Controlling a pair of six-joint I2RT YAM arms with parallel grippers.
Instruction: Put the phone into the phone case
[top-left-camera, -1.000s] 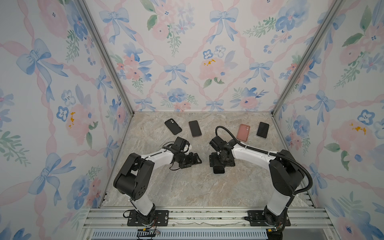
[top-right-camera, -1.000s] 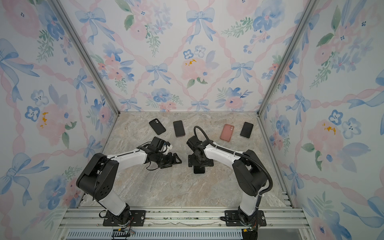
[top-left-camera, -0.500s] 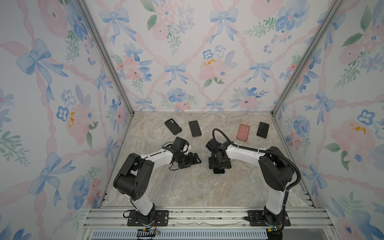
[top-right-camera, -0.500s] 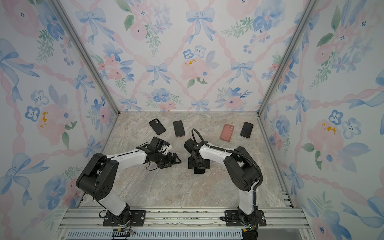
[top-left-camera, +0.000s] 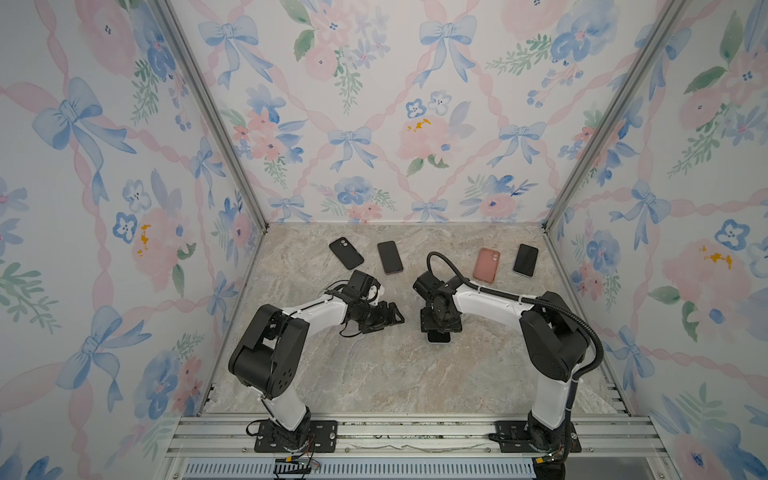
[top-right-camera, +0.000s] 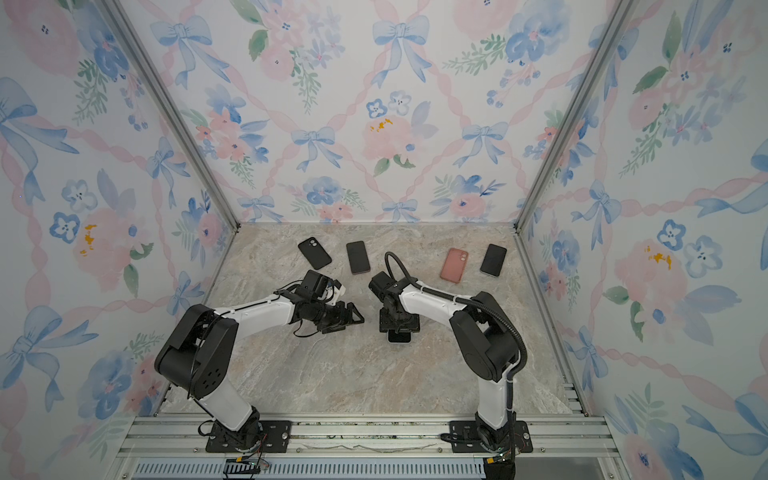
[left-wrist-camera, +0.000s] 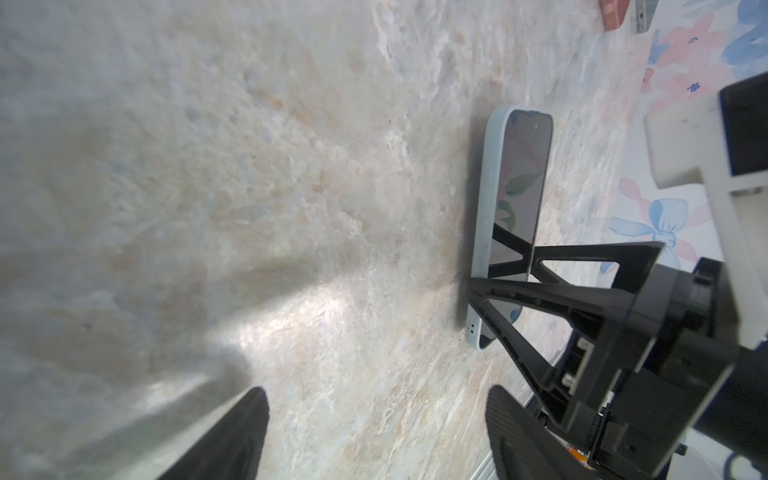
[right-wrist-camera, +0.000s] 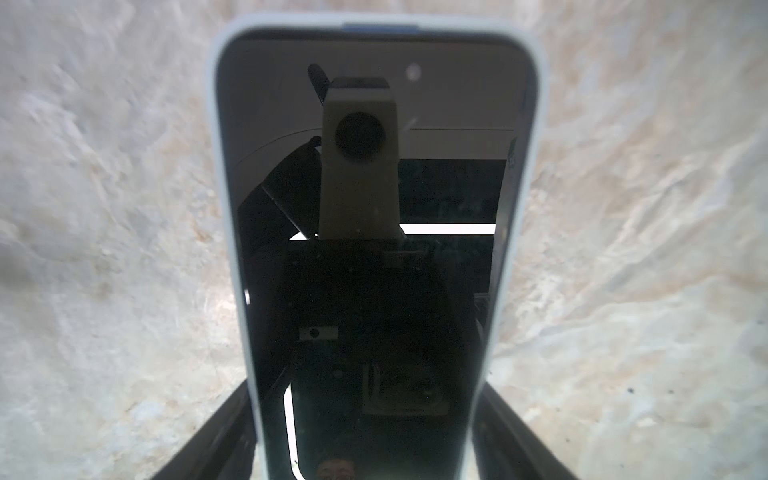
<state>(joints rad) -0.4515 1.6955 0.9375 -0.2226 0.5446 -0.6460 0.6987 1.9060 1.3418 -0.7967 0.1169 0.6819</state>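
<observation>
I see the left gripper (left-wrist-camera: 376, 399) low over the table (top-left-camera: 374, 374), jaws wide, nothing between them. To its right, mid-table, the phone (left-wrist-camera: 519, 199) lies flat, screen up, seated in the pale case (left-wrist-camera: 488, 216). The right gripper (right-wrist-camera: 365, 388) points down over it, fingers (right-wrist-camera: 226, 440) flanking the case's long sides; they press it.

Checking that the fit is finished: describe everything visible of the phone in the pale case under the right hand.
The cased phone lies flat, screen up, on the marbled table. A pale blue-grey, matte, rubbery-looking case with rounded corners rims its dark, glossy, unlit screen. Small holes mark one end of the case. The right hand straddles it near that end, a finger beside each long edge; they grip it.
</observation>
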